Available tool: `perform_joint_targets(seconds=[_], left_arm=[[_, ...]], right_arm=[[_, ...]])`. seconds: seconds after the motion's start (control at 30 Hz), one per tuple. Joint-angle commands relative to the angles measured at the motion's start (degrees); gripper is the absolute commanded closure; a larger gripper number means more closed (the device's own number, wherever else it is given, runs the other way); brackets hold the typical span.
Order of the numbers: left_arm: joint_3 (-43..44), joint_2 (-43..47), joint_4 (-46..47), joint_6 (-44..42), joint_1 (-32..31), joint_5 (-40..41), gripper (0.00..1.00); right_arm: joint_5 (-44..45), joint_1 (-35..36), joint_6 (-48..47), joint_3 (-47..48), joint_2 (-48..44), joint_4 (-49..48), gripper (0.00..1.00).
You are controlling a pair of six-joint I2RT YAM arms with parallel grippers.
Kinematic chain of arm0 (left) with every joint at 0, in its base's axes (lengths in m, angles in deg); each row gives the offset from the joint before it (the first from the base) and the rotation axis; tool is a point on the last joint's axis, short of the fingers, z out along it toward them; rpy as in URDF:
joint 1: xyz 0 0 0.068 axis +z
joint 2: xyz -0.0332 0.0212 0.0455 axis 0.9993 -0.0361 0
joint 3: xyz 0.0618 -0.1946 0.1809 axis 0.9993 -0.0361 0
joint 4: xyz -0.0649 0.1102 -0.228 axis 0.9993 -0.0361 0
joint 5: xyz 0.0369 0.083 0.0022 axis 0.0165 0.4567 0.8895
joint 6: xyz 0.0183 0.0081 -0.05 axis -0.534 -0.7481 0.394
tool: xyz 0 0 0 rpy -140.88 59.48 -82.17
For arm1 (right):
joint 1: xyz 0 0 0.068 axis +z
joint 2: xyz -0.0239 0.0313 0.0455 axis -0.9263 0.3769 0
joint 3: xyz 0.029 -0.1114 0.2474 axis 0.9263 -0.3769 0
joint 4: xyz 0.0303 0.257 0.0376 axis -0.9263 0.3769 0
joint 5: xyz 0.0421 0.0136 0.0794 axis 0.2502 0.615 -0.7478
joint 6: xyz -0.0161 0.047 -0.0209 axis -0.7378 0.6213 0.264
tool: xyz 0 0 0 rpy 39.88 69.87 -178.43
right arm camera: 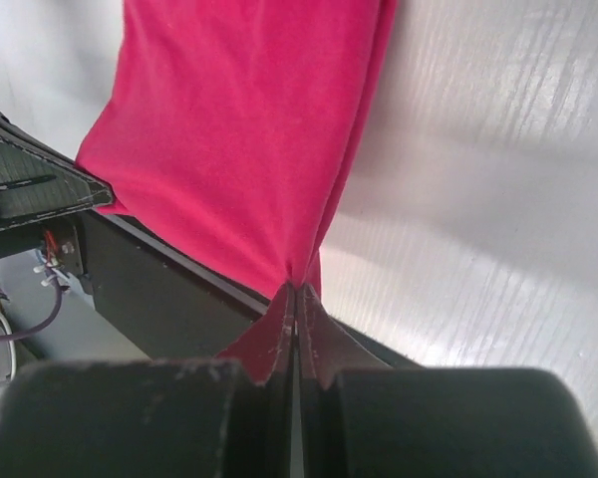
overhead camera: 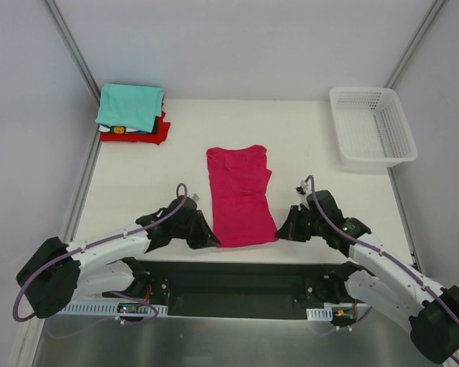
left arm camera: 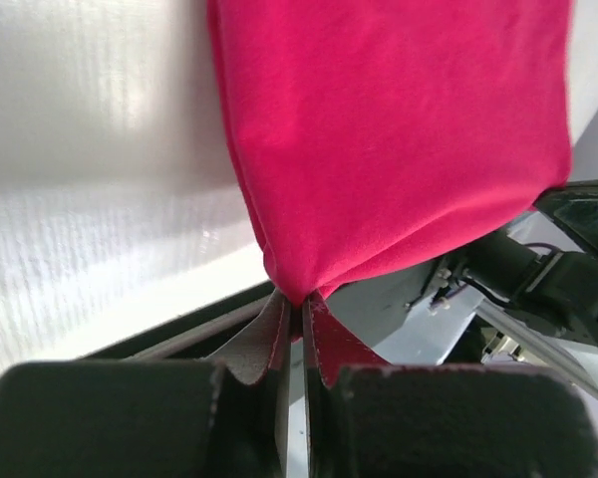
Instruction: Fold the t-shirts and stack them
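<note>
The left gripper and right gripper are each clamped on a hem corner of the pink shirt, lying flat left of the basket, probably to lift the hem evenly and fold it toward the collar

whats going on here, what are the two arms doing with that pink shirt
The two arms are partway through folding the pink shirt. It lies in the middle of the table, already narrowed to a long strip. The left tool and right tool are each shut on one near corner of it, at the table's near edge. A stack of folded shirts, teal on top, lies at the far left corner, and a white basket sits at the far right.
</note>
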Motion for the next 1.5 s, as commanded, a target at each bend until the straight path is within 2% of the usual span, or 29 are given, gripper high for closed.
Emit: perform_joint_targets(seconds=[0.0, 0.13, 0.33, 0.67, 1.03, 1.47], left_arm=[[6.0, 5.4, -12.0, -0.8, -0.2, 5.2, 1.00], [12.8, 7.6, -17.5, -2.7, -0.2, 7.6, 1.00], [18.4, 7.1, -21.8, -5.6, -0.1, 11.2, 1.00], [23.5, 2.4, -22.3, -9.7, 3.9, 10.8, 1.00], [27.2, -0.2, -22.3, -15.7, 13.8, 6.7, 1.00], [36.1, -11.3, -21.3, -20.2, 17.1, 4.7, 1.00]], right_arm=[[3.3, 0.2, -0.2, 7.8, -2.3, 9.1, 1.00], [3.9, 0.3, -0.7, 11.6, -1.8, 10.2, 1.00], [5.5, 0.4, -2.4, 17.0, 0.8, 10.7, 1.00], [6.7, 0.1, -5.5, 23.0, 9.1, 8.5, 1.00], [5.6, -3.5, -8.2, 29.2, 16.3, 6.9, 1.00], [3.5, -8.3, -11.8, 35.0, 24.9, 5.8, 0.99]])
